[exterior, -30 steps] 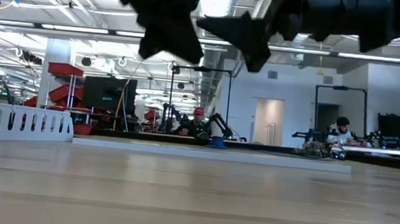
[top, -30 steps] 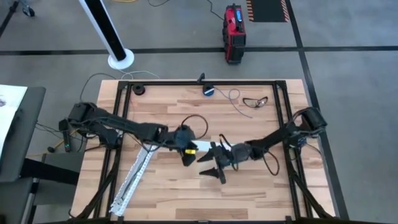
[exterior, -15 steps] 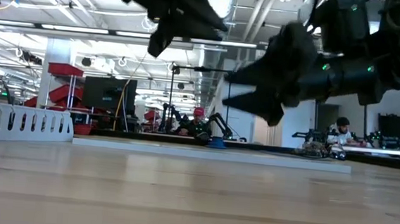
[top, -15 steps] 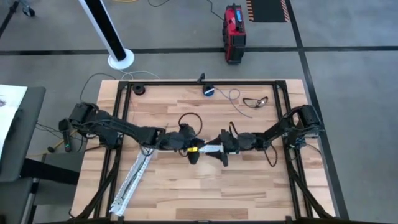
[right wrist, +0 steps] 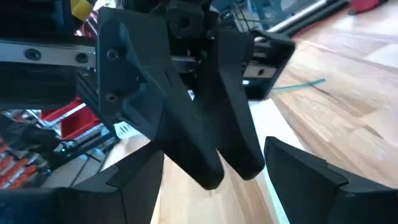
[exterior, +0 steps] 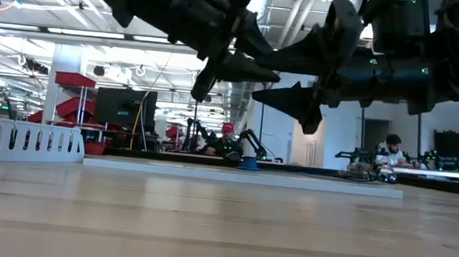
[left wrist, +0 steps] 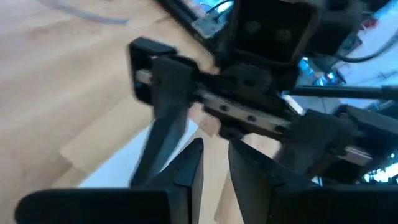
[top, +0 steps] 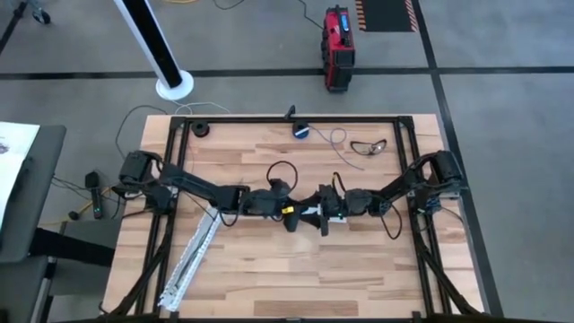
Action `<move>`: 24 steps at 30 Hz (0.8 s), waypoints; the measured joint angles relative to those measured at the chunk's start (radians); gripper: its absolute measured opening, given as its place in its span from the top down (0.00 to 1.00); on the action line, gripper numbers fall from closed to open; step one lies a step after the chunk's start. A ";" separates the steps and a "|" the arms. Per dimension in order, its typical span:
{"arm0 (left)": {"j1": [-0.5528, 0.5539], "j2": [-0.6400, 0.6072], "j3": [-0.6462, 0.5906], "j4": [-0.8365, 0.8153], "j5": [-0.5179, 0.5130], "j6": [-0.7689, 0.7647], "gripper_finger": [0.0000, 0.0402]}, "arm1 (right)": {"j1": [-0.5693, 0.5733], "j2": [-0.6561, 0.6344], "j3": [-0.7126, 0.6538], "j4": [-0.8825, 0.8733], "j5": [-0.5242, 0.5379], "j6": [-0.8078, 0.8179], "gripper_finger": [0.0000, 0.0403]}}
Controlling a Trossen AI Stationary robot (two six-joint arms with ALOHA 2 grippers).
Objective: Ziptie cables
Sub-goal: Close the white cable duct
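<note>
We see the left pincer (top: pixel 294 213), fingers nearly together, meeting the right pincer (top: pixel 321 213), fingers apart, above the bench (top: pixel 251 269) centre.

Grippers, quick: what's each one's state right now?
Left gripper: fingers shut; whether they pinch anything cannot be told.
Right gripper: fingers open, spread either side of the left fingers, holding nothing.

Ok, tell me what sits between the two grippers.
In the high view, a short stretch of white strip shows between the left gripper and the right gripper, flat on the wooden table beneath them. Neither one holds it.
</note>
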State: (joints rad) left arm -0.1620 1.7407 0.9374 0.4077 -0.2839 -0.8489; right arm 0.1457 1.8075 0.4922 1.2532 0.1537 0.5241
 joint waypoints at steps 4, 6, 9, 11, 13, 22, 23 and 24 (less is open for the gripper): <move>-0.035 0.020 -0.001 0.199 -0.116 -0.056 0.83 | -0.006 -0.003 0.003 0.023 0.006 0.011 0.33; -0.052 0.026 0.001 0.311 -0.239 -0.098 0.83 | -0.014 -0.002 0.008 0.015 0.010 0.011 0.33; -0.071 0.030 0.000 0.406 -0.416 -0.122 0.83 | -0.026 -0.002 0.024 0.017 0.010 0.011 0.33; -0.079 0.028 0.000 0.416 -0.463 -0.071 0.83 | -0.037 -0.002 0.033 0.015 0.009 0.025 0.33; -0.088 0.029 0.000 0.413 -0.498 -0.026 0.83 | -0.045 -0.002 0.047 0.012 0.009 0.028 0.33; -0.072 0.029 0.000 0.420 -0.482 -0.023 0.83 | -0.057 -0.002 0.127 -0.041 -0.019 0.007 0.33; -0.073 0.029 0.000 0.425 -0.469 -0.023 0.83 | -0.057 -0.002 0.133 -0.041 -0.041 -0.002 0.33; -0.072 0.029 0.000 0.427 -0.455 -0.025 0.83 | -0.058 -0.002 0.141 -0.043 -0.064 -0.006 0.33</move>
State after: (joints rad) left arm -0.2343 1.7695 0.9375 0.8350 -0.7386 -0.8739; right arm 0.0880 1.8057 0.6330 1.2100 0.0897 0.5186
